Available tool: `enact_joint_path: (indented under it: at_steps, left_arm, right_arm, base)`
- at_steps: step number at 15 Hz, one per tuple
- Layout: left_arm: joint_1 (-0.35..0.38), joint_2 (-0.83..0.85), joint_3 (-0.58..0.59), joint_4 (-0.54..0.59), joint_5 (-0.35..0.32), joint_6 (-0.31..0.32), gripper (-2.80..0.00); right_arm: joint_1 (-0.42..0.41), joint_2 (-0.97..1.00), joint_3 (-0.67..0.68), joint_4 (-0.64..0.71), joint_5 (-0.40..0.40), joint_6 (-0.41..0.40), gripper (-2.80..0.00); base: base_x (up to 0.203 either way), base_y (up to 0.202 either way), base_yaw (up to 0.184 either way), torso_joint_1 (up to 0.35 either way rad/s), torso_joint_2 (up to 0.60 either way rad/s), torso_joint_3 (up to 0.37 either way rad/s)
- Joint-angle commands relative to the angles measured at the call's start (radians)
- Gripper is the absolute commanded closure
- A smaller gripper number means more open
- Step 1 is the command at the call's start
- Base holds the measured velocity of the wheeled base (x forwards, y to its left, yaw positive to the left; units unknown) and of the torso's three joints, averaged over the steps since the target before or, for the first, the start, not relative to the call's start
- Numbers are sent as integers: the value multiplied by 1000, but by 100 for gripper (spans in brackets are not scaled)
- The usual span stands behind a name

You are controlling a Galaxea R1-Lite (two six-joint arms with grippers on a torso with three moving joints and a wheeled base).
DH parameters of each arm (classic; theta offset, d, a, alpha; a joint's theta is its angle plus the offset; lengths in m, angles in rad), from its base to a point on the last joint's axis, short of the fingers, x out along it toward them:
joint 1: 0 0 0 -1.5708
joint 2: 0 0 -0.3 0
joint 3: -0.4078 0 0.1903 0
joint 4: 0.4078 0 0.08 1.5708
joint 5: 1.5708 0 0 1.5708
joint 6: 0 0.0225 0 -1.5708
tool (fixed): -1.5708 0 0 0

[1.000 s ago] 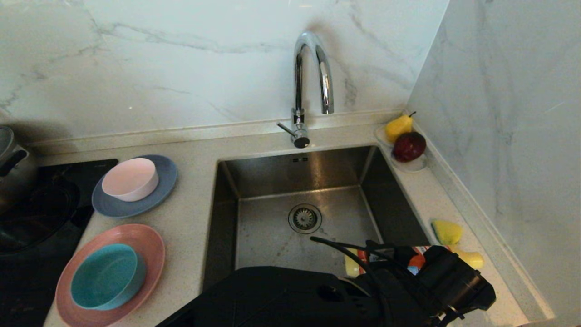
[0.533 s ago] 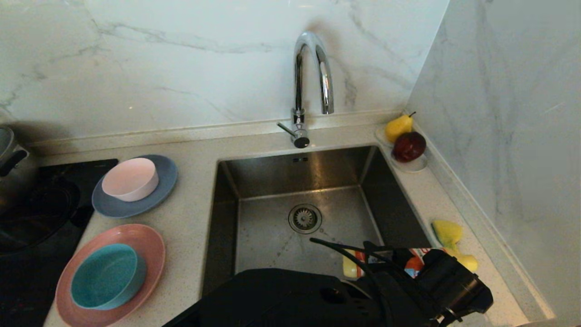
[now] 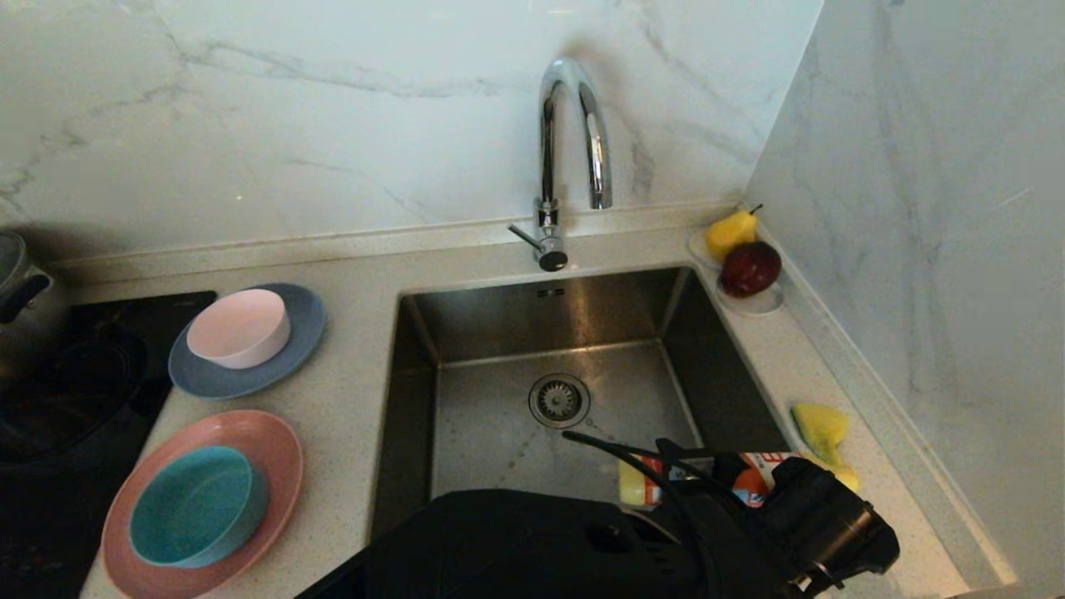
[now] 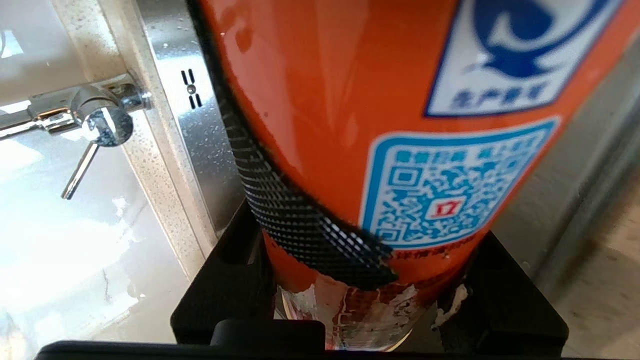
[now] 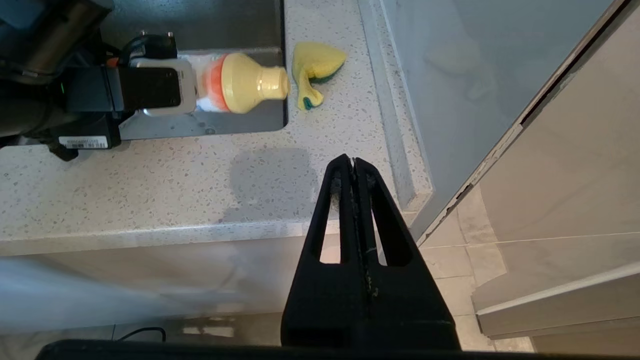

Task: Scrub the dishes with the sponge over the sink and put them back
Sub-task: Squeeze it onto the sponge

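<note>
My left gripper (image 3: 732,491) is shut on an orange detergent bottle (image 4: 350,110) and holds it on its side over the sink's (image 3: 482,433) near right corner. The bottle's yellow cap (image 5: 250,82) points at the sponge (image 3: 819,424), which lies bent on the counter right of the basin. Left of the sink, a teal bowl (image 3: 195,503) sits in the pink plate (image 3: 258,437), and a pale pink bowl (image 3: 240,327) sits in the grey-blue plate (image 3: 304,333). My right gripper (image 5: 353,162) hangs shut and empty off the counter's front edge.
A chrome gooseneck faucet (image 3: 570,125) stands behind the basin. A small white dish with a pear (image 3: 730,233) and a red apple (image 3: 750,268) sits in the back right corner. A steel pot (image 3: 17,299) and a black cooktop (image 3: 75,391) are at far left.
My left gripper and the bottle have shifted slightly left, drawing the yellow cap a little away from the sponge. The right arm and the dishes have not moved.
</note>
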Motion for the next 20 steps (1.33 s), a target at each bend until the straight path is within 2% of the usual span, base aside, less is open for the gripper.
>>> enact_joint_path:
  at_steps: [1, 20]
  left_arm:
    - [3, -4, -5, -5, 7, 6, 0]
    - [15, 10, -9, -17, 3, 27, 0]
  right_arm:
    - [0, 0, 0, 0, 0, 0, 0]
    - [0, 0, 0, 0, 0, 0, 0]
  base:
    - [0, 0, 0, 0, 0, 0]
    - [0, 0, 0, 0, 0, 0]
